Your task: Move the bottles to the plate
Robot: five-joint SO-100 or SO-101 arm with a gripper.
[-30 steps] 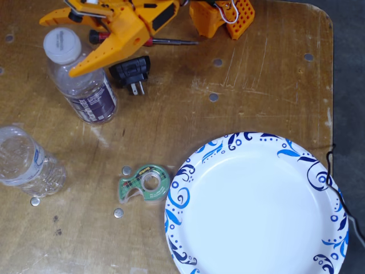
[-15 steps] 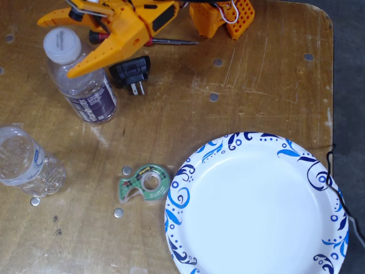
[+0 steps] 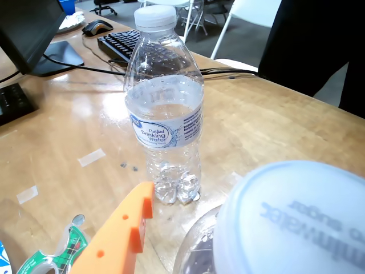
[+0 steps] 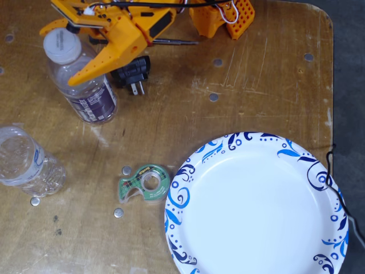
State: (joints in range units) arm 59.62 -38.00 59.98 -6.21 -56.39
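Your orange arm reaches in from the top of the fixed view, stretched low toward the left, and its pincer (image 4: 68,54) sits spread around the neck of the purple-label bottle (image 4: 85,91). One finger (image 4: 102,63) runs along the right side of that bottle and the other curves over at the upper left of the cap; you cannot tell from these pictures whether they press the plastic. In the wrist view the same bottle's white cap fills the lower right corner, with an orange finger (image 3: 122,234) just to its left.

You have two bottles on the counter (image 4: 188,97). The second, the pale-label bottle (image 3: 165,108), stands upright and apart from the pincer at the left edge of the fixed view. Both stand off the plate.

There is one plate (image 4: 319,177), at lower right in the fixed view, well apart from both bottles. One green tape dispenser (image 4: 142,184) lies just beside its left rim
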